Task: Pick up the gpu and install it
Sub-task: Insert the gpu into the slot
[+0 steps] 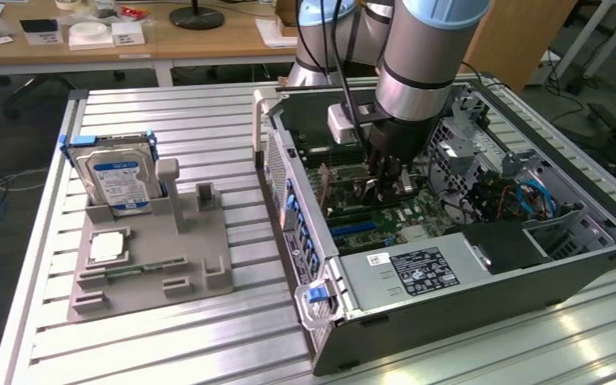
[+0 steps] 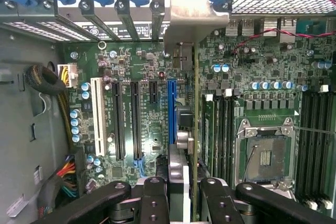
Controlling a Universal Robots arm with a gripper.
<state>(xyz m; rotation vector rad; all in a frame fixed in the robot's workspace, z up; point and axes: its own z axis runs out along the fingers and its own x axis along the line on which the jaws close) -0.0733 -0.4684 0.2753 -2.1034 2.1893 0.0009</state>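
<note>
Inside the computer case (image 1: 447,313), over its motherboard (image 2: 157,124), the jaws clench the gpu (image 2: 189,17) by its edge; thin, stiff, likely fragile.

Silver-grey arm (image 1: 420,48) with pale blue joint caps — black gripper (image 2: 184,195), screw-studded linkages, black cables

Exterior cam: high, mid range, angled down over slotted table (image 1: 180,120) into open PC case (image 1: 447,265). Wrist cam: inside the case, close, looking past gripper (image 2: 193,184) along the gpu (image 2: 189,19) at motherboard (image 2: 136,66). Overlap: motherboard, gripper.
</note>
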